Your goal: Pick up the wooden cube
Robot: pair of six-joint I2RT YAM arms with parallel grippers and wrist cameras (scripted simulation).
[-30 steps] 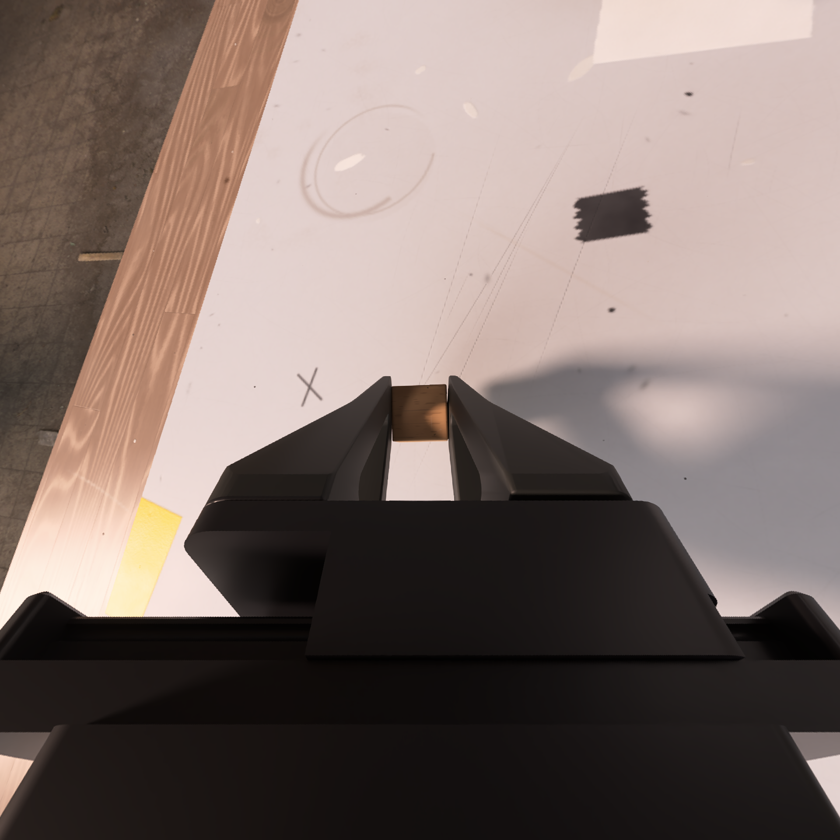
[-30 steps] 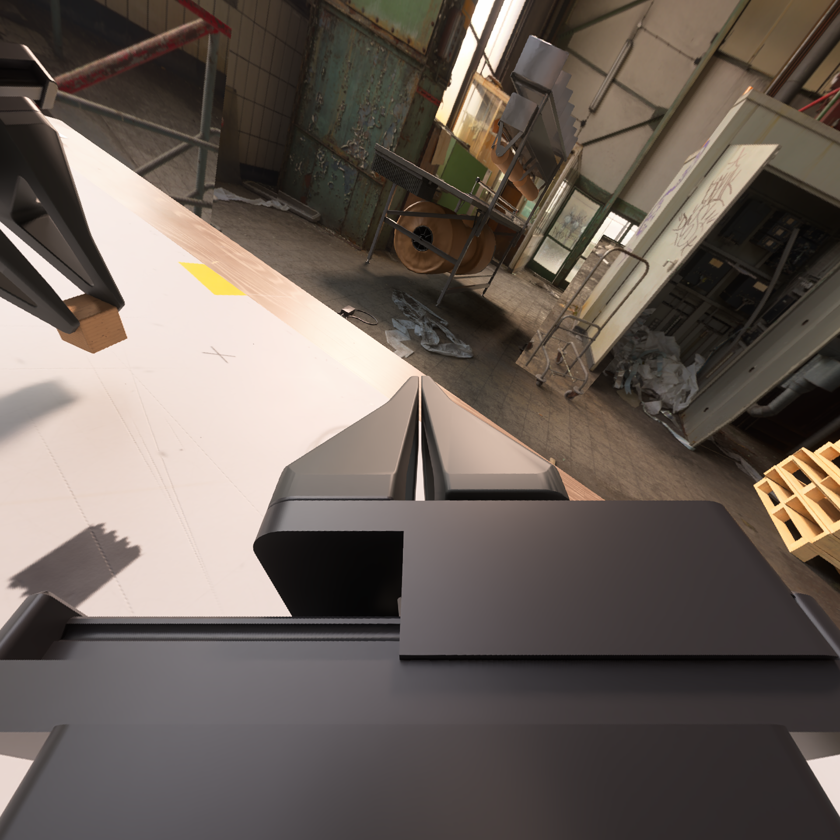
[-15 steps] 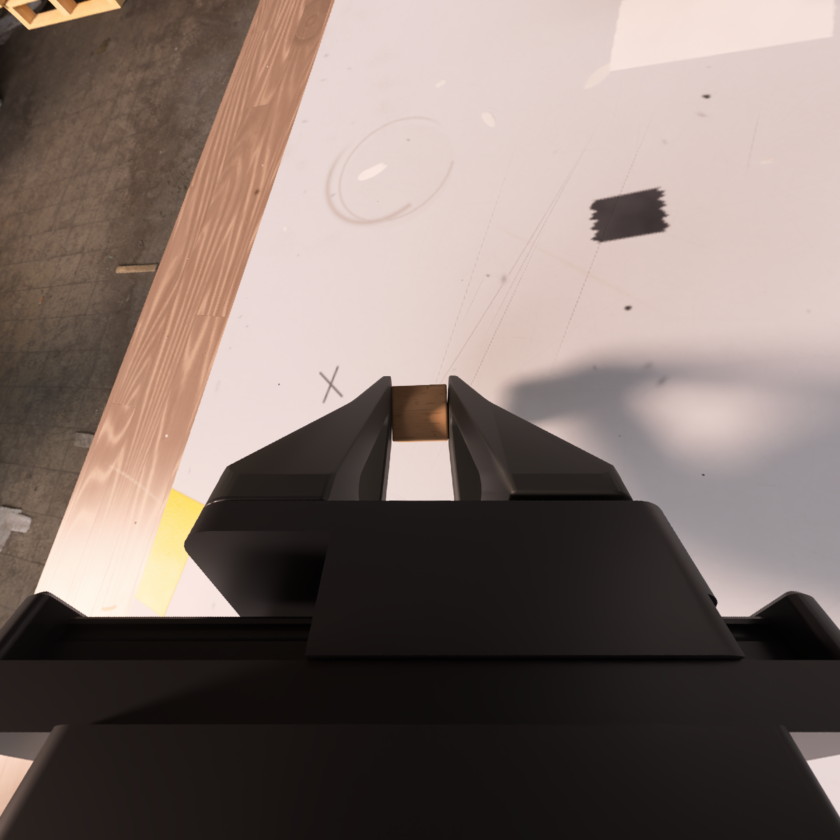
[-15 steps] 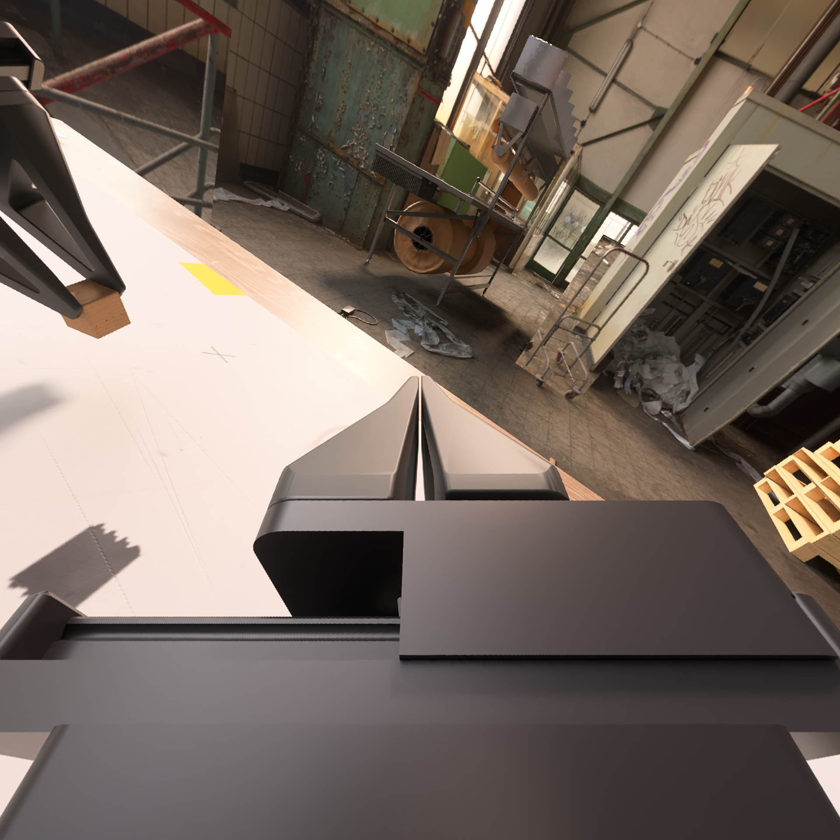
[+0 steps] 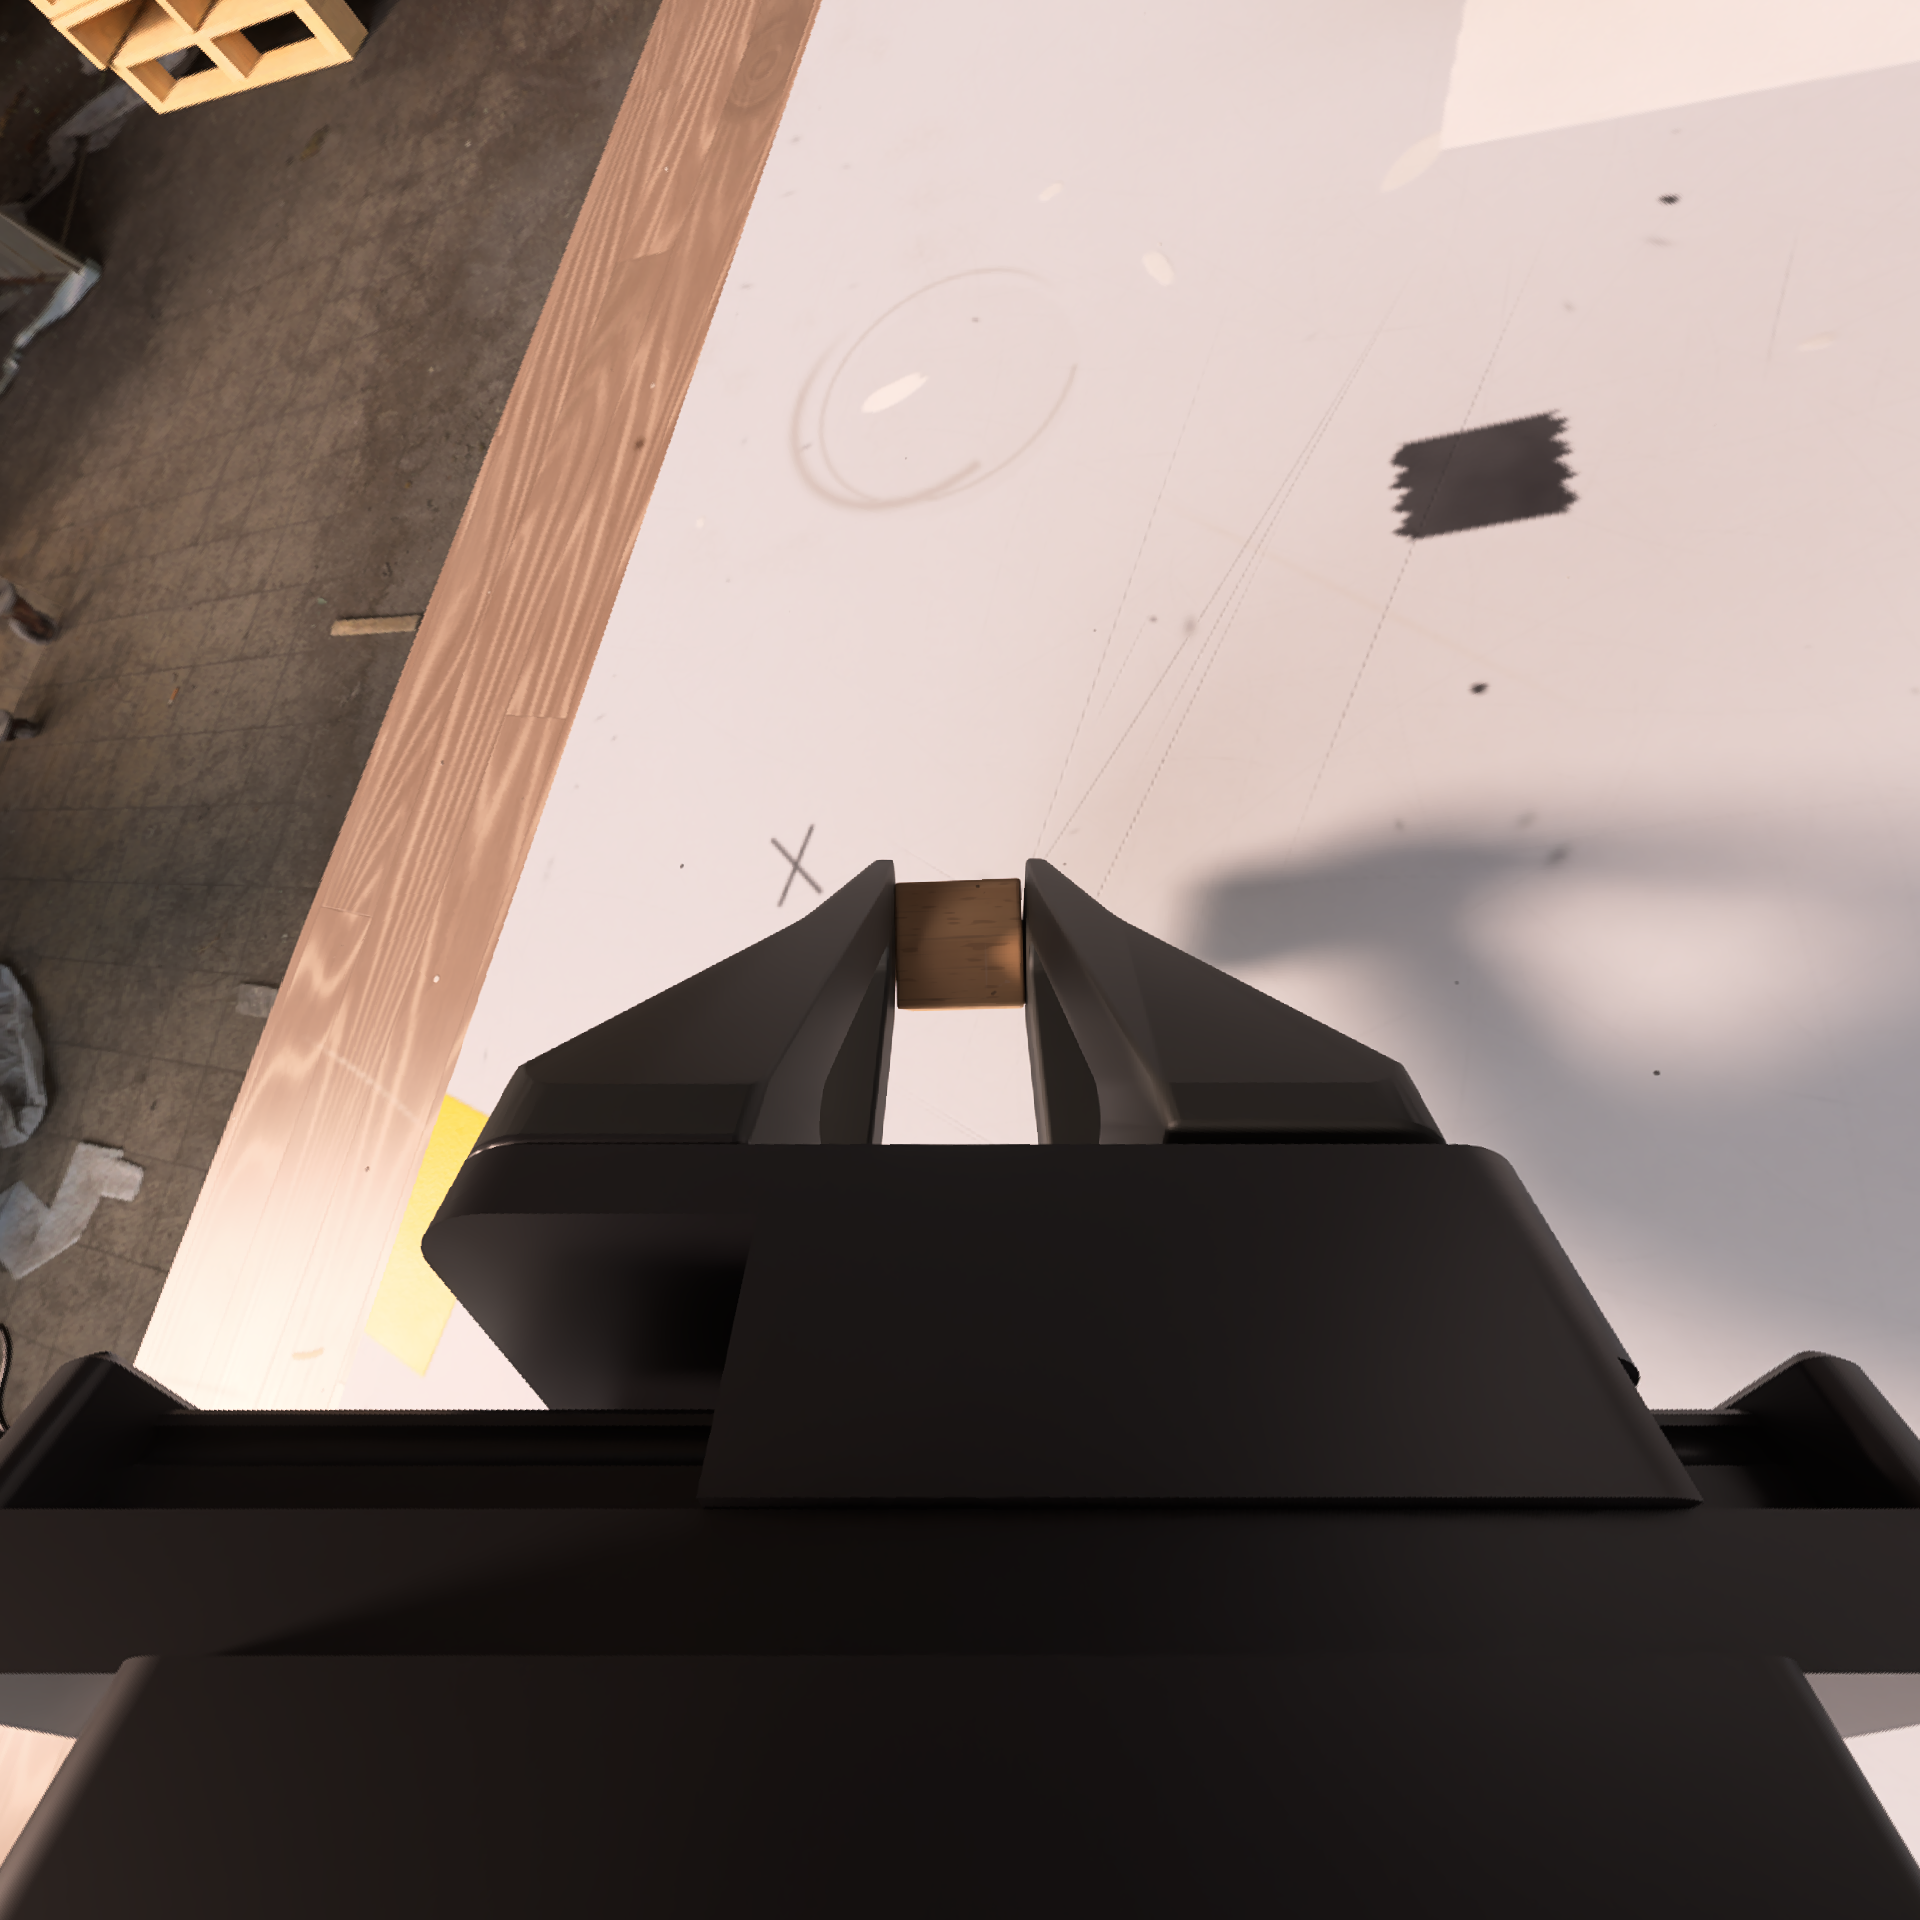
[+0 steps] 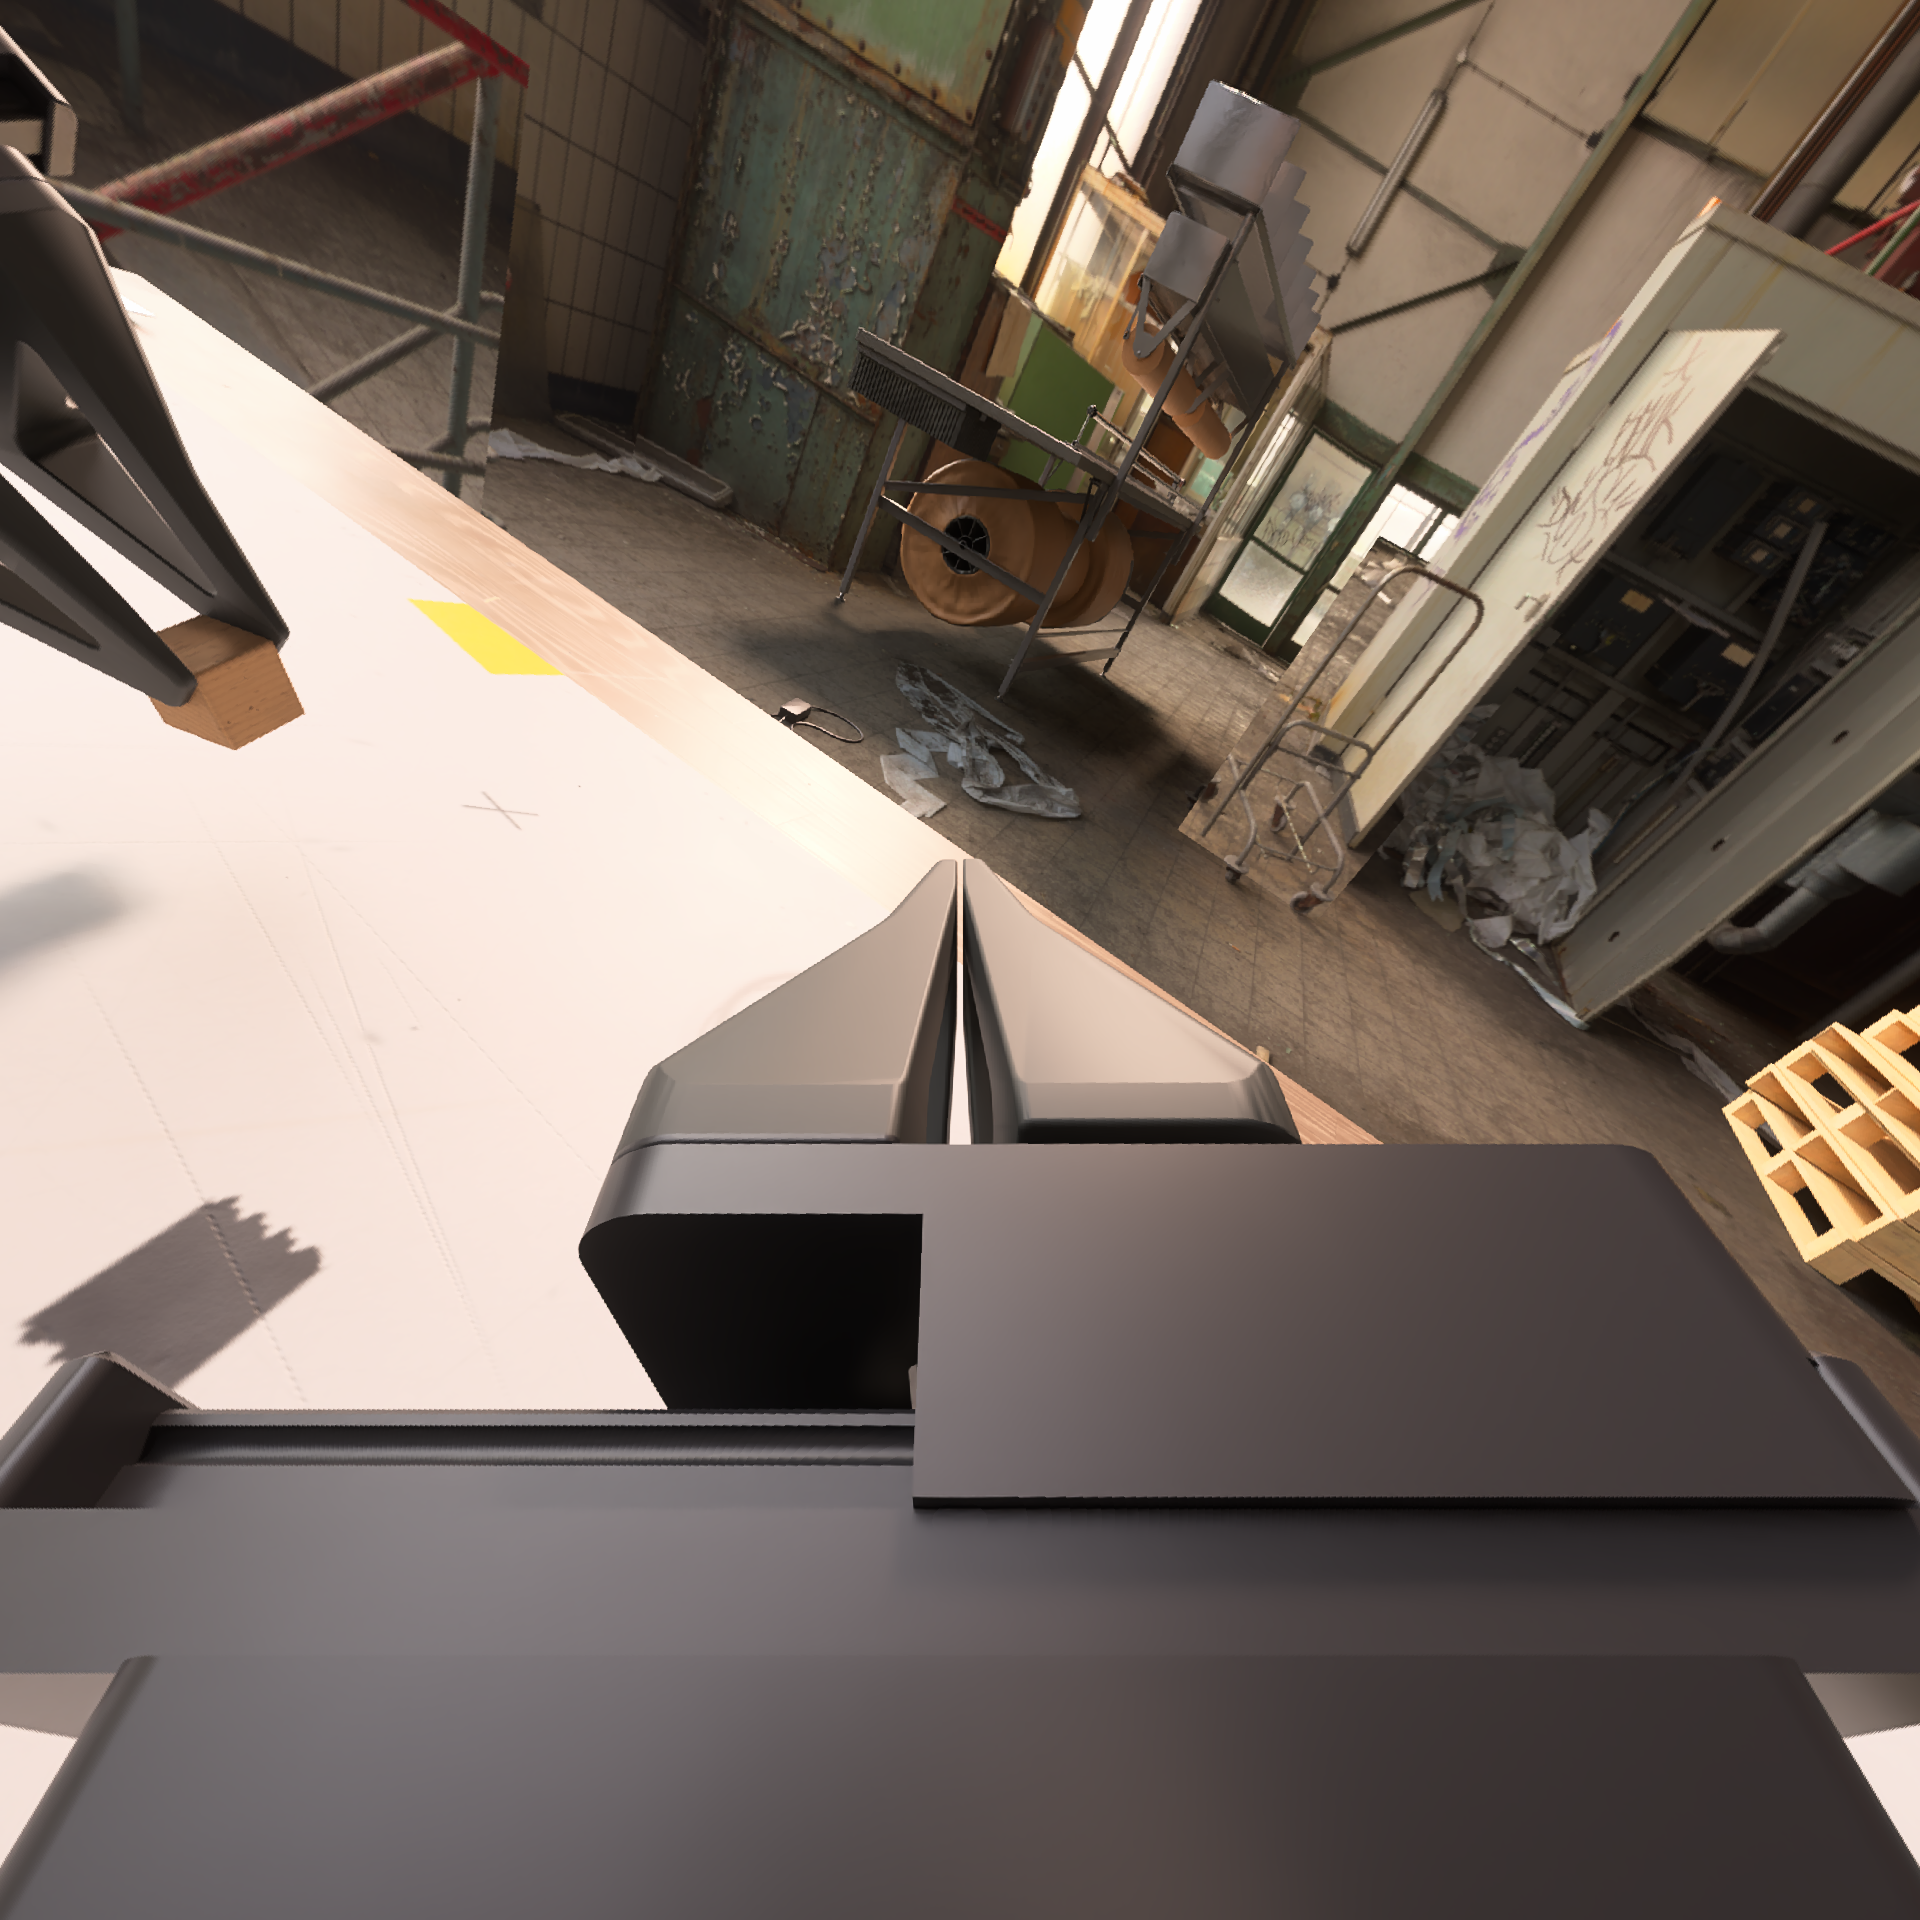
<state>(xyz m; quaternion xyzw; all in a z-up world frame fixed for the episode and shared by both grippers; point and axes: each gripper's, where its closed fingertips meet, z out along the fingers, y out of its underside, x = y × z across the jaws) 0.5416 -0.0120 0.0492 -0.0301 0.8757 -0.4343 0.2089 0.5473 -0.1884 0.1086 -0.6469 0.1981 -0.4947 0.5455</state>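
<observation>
My left gripper (image 5: 959,883) is shut on the small wooden cube (image 5: 958,943), which sits between its two black fingertips and hangs above the white table (image 5: 1039,644). In the right wrist view the same cube (image 6: 241,694) shows at the far left, held in the left gripper's fingertips (image 6: 223,649) well clear of the tabletop. My right gripper (image 6: 958,873) is shut and empty, its fingers pressed together over the table's wooden edge (image 6: 665,665).
The table has a wooden border (image 5: 499,665), a yellow patch (image 5: 421,1247), a pencilled cross (image 5: 795,864), a ring stain (image 5: 935,390) and a black tape patch (image 5: 1481,473). Beyond the edge lie a concrete floor, a wooden pallet (image 6: 1839,1153) and metal racks (image 6: 1039,488).
The left gripper has risen with the cube: the table looks farther away, more floor shows at the left, and the cube sits higher in the right wrist view. The right gripper has not moved.
</observation>
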